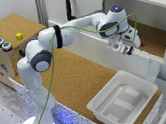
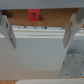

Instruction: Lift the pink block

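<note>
The pink block (image 2: 33, 15) lies on the cork floor of the white cabinet (image 1: 146, 12), beyond your jaws and apart from them, seen between the two fingers (image 2: 69, 30). Your gripper (image 1: 123, 47) hangs over the cabinet's front wall, jaws spread wide and holding nothing.

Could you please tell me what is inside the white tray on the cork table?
The white tray looks empty: only its bare ribbed floor shows. The near wall hides a strip of floor behind it.
</note>
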{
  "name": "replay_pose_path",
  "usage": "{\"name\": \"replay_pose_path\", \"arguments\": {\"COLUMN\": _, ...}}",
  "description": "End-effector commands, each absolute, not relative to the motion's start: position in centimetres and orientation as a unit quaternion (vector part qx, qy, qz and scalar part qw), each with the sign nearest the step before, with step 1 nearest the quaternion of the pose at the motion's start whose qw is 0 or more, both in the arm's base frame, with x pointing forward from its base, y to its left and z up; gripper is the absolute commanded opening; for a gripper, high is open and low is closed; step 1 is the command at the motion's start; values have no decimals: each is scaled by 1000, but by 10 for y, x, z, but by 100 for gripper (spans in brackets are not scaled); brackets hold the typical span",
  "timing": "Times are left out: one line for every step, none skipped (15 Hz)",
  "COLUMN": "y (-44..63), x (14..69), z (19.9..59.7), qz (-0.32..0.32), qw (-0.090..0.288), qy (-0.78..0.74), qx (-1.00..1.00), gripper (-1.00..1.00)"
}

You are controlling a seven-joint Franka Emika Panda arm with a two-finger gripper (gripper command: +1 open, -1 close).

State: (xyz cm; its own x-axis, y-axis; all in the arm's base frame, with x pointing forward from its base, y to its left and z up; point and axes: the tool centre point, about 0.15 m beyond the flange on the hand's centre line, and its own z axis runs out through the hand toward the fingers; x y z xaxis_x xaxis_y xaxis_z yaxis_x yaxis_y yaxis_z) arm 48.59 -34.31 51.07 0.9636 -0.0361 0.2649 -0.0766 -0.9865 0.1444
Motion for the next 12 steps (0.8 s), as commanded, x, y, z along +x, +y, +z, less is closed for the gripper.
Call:
{"name": "replay_pose_path", "arguments": {"y": -343, "x": 514, "z": 510, "qz": 192, "qw": 55, "qy": 6, "qx": 980, "gripper": 100}}
{"name": "replay_pose_path", "arguments": {"y": -343, "x": 526, "z": 506, "qz": 206, "qw": 37, "qy": 12, "qx": 978, "gripper": 100}}
{"name": "replay_pose_path", "arguments": {"y": -342, "x": 537, "z": 502, "qz": 219, "qw": 28, "qy": 16, "qx": 975, "gripper": 100}}
{"name": "replay_pose_path", "arguments": {"y": -343, "x": 547, "z": 500, "qz": 227, "qw": 9, "qy": 19, "qx": 974, "gripper": 100}}
{"name": "replay_pose_path", "arguments": {"y": -343, "x": 555, "z": 499, "qz": 230, "qw": 7, "qy": 17, "qx": 973, "gripper": 100}}
{"name": "replay_pose_path", "arguments": {"y": -341, "x": 564, "z": 500, "qz": 242, "qw": 15, "qy": 17, "qx": 970, "gripper": 100}}
{"name": "replay_pose_path", "arguments": {"y": -340, "x": 573, "z": 502, "qz": 250, "qw": 15, "qy": 19, "qx": 968, "gripper": 100}}
{"name": "replay_pose_path", "arguments": {"y": -344, "x": 584, "z": 501, "qz": 253, "qw": 4, "qy": 9, "qx": 968, "gripper": 100}}
{"name": "replay_pose_path", "arguments": {"y": -346, "x": 594, "z": 501, "qz": 256, "qw": -1, "qy": 5, "qx": 967, "gripper": 100}}
{"name": "replay_pose_path", "arguments": {"y": -350, "x": 603, "z": 501, "qz": 261, "qw": -12, "qy": -3, "qx": 965, "gripper": 100}}
{"name": "replay_pose_path", "arguments": {"y": -353, "x": 614, "z": 500, "qz": 257, "qw": -16, "qy": -6, "qx": 966, "gripper": 100}}
{"name": "replay_pose_path", "arguments": {"y": -356, "x": 623, "z": 500, "qz": 256, "qw": -30, "qy": -3, "qx": 966, "gripper": 100}}
